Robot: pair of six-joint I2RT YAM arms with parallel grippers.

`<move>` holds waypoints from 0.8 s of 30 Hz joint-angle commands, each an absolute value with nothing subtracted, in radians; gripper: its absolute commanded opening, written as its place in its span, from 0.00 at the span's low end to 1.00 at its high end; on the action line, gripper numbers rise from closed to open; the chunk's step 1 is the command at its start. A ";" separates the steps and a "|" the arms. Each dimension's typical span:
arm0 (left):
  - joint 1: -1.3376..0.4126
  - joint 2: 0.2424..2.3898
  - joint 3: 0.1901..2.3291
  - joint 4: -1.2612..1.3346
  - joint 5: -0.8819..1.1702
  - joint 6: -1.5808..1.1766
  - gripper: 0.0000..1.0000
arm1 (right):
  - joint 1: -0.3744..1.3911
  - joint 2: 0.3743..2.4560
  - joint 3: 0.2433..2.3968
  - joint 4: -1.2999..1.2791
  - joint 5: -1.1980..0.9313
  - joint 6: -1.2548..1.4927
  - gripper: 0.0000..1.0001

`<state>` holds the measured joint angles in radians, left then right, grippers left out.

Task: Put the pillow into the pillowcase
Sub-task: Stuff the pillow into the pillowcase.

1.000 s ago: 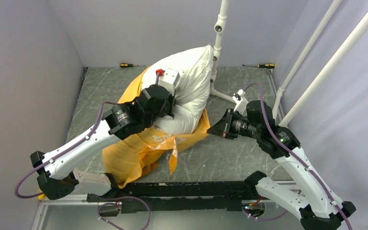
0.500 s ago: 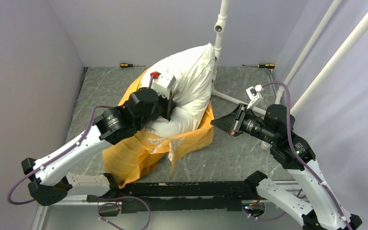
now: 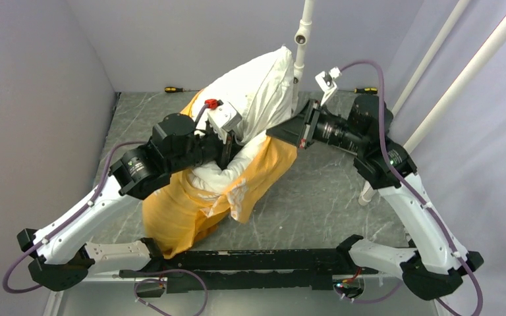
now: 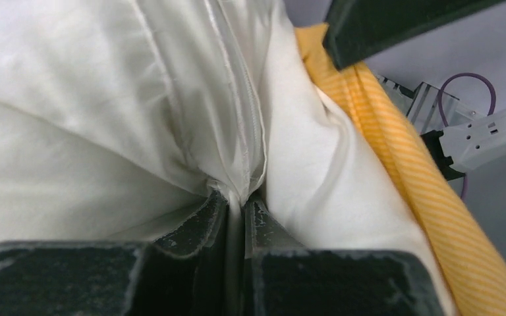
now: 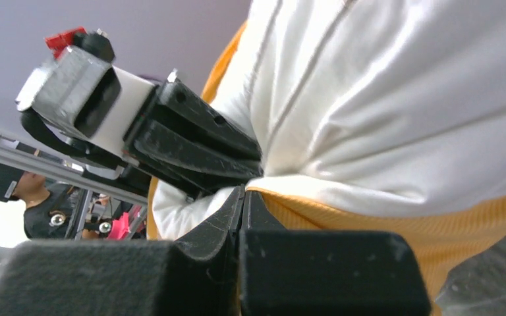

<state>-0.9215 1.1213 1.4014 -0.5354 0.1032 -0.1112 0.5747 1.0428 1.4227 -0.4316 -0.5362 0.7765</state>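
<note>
The white pillow (image 3: pixel 257 89) stands tilted, its lower end inside the orange-yellow pillowcase (image 3: pixel 184 210), which trails toward the near edge. My left gripper (image 3: pixel 229 141) is shut on a fold of the pillow along its seam (image 4: pixel 240 191). My right gripper (image 3: pixel 278 131) is shut on the pillowcase's rim (image 5: pixel 316 210) at the pillow's right side and holds it raised off the table. In the right wrist view the pillow (image 5: pixel 382 99) bulges above the orange rim, and the left gripper's fingers (image 5: pixel 197 148) sit close to the left. The pillowcase's white print is visible.
A white pipe stand (image 3: pixel 301 39) rises just behind the pillow, and slanted white pipes (image 3: pixel 461 85) run along the right. Two screwdrivers (image 3: pixel 174 89) (image 3: pixel 367 90) lie at the back edge of the grey mat (image 3: pixel 316 197). Grey walls close in the left and back.
My right gripper has risen and swung toward the back left, drawing the pillowcase rim up the pillow's side. My left gripper has risen a little with the pillow, which now stands steeper.
</note>
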 commanded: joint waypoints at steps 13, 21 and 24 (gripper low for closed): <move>-0.942 1.353 1.351 -0.942 -0.162 -0.268 0.00 | 0.560 1.036 1.623 -0.183 -0.385 0.698 0.15; -0.942 1.322 1.292 -0.862 -0.178 -0.390 0.00 | 0.559 0.788 1.362 -0.603 -0.103 0.762 0.93; -0.942 1.343 1.270 -0.827 -0.131 -0.401 0.00 | 0.560 0.766 1.304 -0.586 -0.248 0.739 0.87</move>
